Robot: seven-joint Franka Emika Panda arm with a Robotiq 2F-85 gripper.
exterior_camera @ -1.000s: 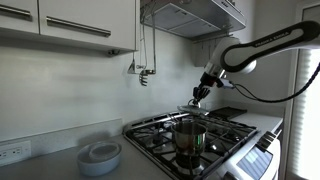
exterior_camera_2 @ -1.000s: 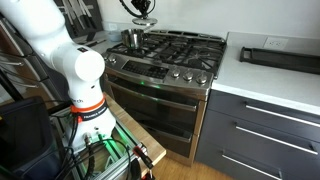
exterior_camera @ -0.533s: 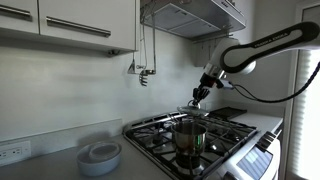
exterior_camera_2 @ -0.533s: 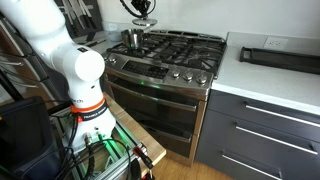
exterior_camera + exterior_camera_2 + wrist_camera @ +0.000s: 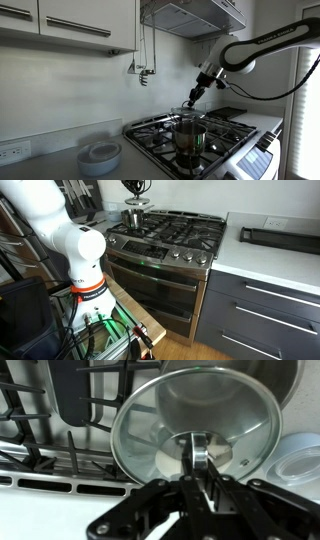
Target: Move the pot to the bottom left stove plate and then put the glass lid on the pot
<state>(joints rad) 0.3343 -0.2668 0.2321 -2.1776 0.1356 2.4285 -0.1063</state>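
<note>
Above the steel cooktop, the Robotiq gripper (image 5: 197,462) is clenched on the small metal knob (image 5: 196,448) at the centre of the thin, round, see-through glass lid (image 5: 195,422), one finger on each side of it. In an exterior view the lid (image 5: 190,111) hangs under the gripper (image 5: 192,101), close to level, with its knob side turned up toward the wrist and its broad round face turned down. Being a disc, it has no long side to point anywhere. Its steel-edged rim shows as a circle partly hidden by the gripper in the wrist view.

The small shiny stainless-steel cylindrical pot (image 5: 189,142) stands upright, mouth up, its axis vertical. In both exterior views it sits on the black cast-iron grate (image 5: 48,420), at the end of the cooktop beside the grey counter (image 5: 55,165). The burner under it is hidden by the pot. The lid is over the pot (image 5: 133,218) and apart from it, with a clear gap between rim and mouth.

A stack of white round dishes (image 5: 100,157) rests on that counter, well apart from the pot. In the wrist view it shows at the right edge, just past the lid's rim.
</note>
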